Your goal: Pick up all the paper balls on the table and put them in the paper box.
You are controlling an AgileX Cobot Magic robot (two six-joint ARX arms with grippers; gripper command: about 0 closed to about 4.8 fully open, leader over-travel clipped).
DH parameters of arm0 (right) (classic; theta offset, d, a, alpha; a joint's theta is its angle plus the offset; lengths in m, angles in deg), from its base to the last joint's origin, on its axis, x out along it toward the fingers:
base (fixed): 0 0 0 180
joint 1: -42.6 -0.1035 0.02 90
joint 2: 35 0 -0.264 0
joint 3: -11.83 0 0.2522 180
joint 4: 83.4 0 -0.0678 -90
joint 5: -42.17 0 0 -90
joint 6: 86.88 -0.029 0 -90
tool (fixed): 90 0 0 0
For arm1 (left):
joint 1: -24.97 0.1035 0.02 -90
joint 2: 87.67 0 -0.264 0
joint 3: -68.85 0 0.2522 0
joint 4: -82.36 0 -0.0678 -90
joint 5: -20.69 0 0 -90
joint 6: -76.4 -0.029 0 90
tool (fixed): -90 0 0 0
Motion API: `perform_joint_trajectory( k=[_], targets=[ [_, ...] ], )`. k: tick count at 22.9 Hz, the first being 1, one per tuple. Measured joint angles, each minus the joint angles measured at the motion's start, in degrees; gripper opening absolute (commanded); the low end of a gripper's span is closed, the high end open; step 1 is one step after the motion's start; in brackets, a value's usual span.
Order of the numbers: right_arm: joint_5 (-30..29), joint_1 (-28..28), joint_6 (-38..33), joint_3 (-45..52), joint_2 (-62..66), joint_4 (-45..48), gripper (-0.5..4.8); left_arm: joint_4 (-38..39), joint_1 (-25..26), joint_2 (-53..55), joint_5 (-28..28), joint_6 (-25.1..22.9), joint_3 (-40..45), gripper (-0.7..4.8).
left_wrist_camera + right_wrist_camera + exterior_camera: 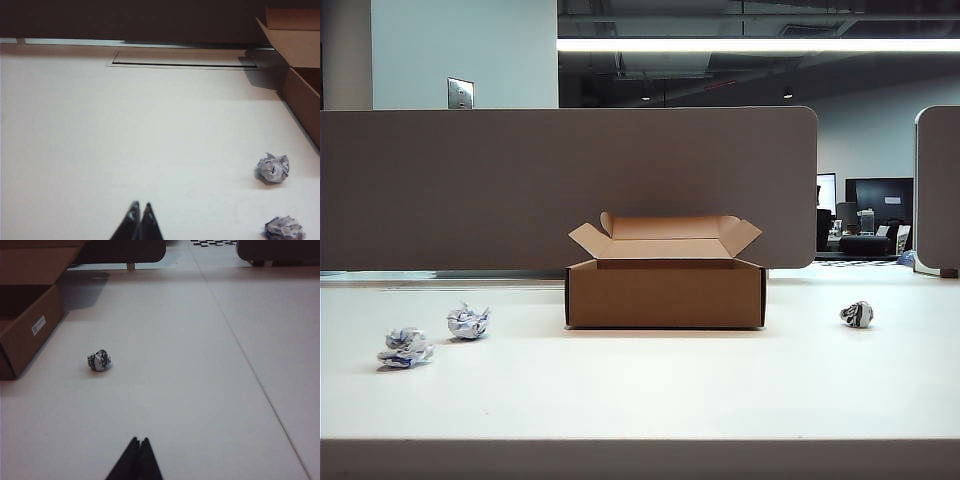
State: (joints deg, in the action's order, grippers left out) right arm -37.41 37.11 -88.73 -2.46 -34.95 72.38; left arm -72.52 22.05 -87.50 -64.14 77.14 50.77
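Paper balls, three small crumpled wads of white paper with blue or dark print, all lie loose on the wide plain white table [640, 390], none yet in the box. Left gripper [139, 206] has its dark fingers [133, 220] pressed together on nothing, low over bare table; the two left-hand wads sit off to one side of it, well apart from the tips, the nearer one [284, 228] at the frame edge and the farther one [273, 168] closer to the box wall. Right gripper [139, 441] is likewise clenched and empty, its fingers [131, 460] aimed along the table with the third, darker-printed wad [99, 360] well ahead and a little aside. In the exterior view neither arm shows; the two left wads [405, 346] [468, 321] lie near each other, the right one [857, 314] alone, and between them stands the low rectangular brown cardboard paper box [665, 292], flaps up and open. Each wad looks featherlight, soft and springy, likely to skid or roll if nudged, so I would spread the fingers wide, come straight down astride the middle and pinch gently; crushing does no harm
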Motion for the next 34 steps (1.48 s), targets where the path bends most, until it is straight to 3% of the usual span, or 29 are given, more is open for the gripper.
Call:
perform_joint_trajectory(
  k=[11,14,18,23,26,28,34],
  targets=[
    [-0.09,-0.04,-0.02,0.04,0.02,2.93,-0.02,-0.81,-0.02,0.07,-0.72,0.74,-0.92,-0.05],
    [-1.44,-0.04,-2.34,-1.86,0.02,14.01,-0.02,-4.96,-0.02,0.02,-4.15,1.73,-5.14,-0.05],
    [-1.46,-0.02,-3.76,-12.92,1.88,13.33,-0.03,-3.56,-0.02,3.5,-4.83,1.73,-14.51,-0.05],
    [-1.49,-0.02,2.78,-28.72,19.1,7.85,-0.04,-0.24,-0.02,19.96,-8.41,1.73,-28.79,-0.05],
    [-1.44,-0.04,3.06,-34.05,29.83,6.97,-0.04,-1.88,-0.02,28.26,-8.85,1.73,-31.23,-0.05],
    [-1.42,-0.04,3.32,-39.5,39.8,6.64,-0.04,-6.95,-0.02,36.54,-9.11,1.18,-31.34,-0.05],
    [-3.5,0.02,4.7,-45.05,55.32,6.84,-0.03,-8.57,-0.02,49.31,-13.94,-2.84,-36.83,-0.04]
  ],
)
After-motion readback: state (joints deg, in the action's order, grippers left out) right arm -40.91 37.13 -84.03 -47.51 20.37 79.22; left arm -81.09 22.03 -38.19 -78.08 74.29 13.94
